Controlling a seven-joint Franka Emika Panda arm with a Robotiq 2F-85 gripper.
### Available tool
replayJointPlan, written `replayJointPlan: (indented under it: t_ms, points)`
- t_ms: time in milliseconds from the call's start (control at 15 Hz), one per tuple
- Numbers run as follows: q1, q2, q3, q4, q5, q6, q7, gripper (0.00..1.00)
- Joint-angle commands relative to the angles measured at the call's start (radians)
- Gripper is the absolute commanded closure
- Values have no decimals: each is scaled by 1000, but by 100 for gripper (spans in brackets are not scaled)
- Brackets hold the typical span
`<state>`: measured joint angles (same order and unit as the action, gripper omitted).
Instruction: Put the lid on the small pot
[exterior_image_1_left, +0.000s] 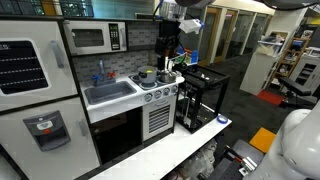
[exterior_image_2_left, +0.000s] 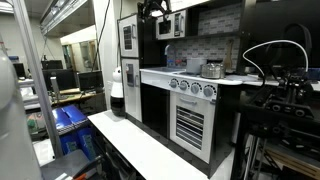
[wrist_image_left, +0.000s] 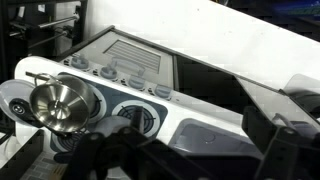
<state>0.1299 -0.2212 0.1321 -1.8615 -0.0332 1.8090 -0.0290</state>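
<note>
The small steel pot (wrist_image_left: 58, 105) stands open on a burner of the toy stove; it also shows in both exterior views (exterior_image_1_left: 148, 75) (exterior_image_2_left: 212, 69). I cannot make out the lid with certainty; a small object (exterior_image_2_left: 190, 66) stands next to the pot on the stove top. My gripper (wrist_image_left: 195, 138) hangs high above the counter, over the stove, with its dark fingers wide apart and nothing between them. It shows in both exterior views (exterior_image_1_left: 165, 48) (exterior_image_2_left: 155, 10), well above the pot.
The toy kitchen has a grey sink (exterior_image_1_left: 110, 92) beside the stove, knobs (wrist_image_left: 110, 72) and an oven door (exterior_image_1_left: 158, 118) below, a microwave (exterior_image_1_left: 92, 38) above, and a fridge (exterior_image_1_left: 35, 90). A black frame (exterior_image_1_left: 203, 95) stands beside the stove.
</note>
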Motion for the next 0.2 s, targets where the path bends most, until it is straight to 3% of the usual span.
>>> replayJointPlan:
  t_ms: [0, 133]
  points:
    - [7, -21, 12, -36, 1, 24, 18, 0]
    - [14, -35, 21, -60, 0, 34, 29, 0]
